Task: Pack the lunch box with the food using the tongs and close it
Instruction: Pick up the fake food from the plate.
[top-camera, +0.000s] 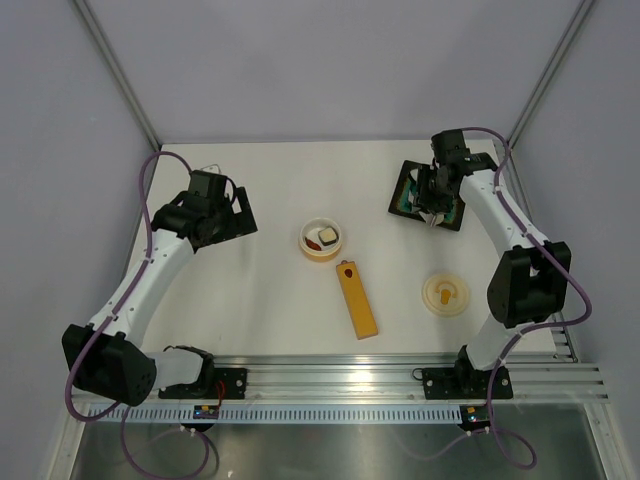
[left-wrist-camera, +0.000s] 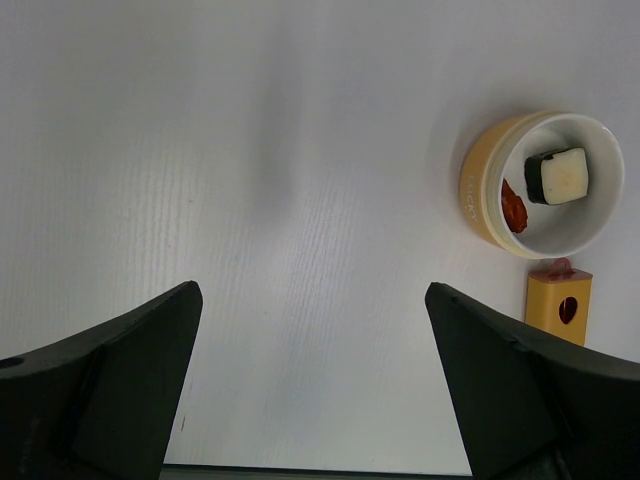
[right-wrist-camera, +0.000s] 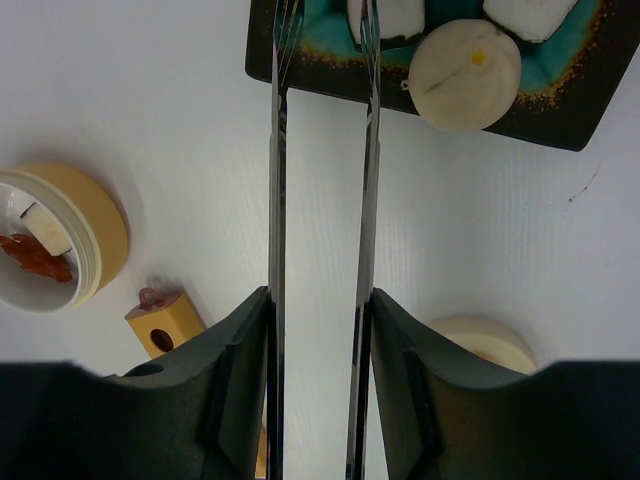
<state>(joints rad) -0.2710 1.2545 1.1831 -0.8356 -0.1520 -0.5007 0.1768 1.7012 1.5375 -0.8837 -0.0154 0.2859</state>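
Observation:
My right gripper (right-wrist-camera: 320, 300) is shut on the silver tongs (right-wrist-camera: 277, 150), whose two thin arms stand apart. They reach over the black tray (right-wrist-camera: 560, 125), and their tips pass out of the frame's top edge. In the tray lie a cream oval (right-wrist-camera: 465, 75) and white blocks (right-wrist-camera: 530, 15) of food. The lunch box (top-camera: 322, 240) stands mid-table with a white and dark block (left-wrist-camera: 558, 175) and a reddish bit (left-wrist-camera: 513, 205) inside. Its lid (top-camera: 445, 295) lies apart, to its right. My left gripper (left-wrist-camera: 312, 290) is open over bare table, left of the lunch box.
A long orange-yellow bar (top-camera: 357, 300) with a red dot lies between the lunch box and the lid, pointing toward the near edge. The black tray (top-camera: 405, 195) sits at the back right under my right gripper (top-camera: 437, 185). Grey walls enclose the table.

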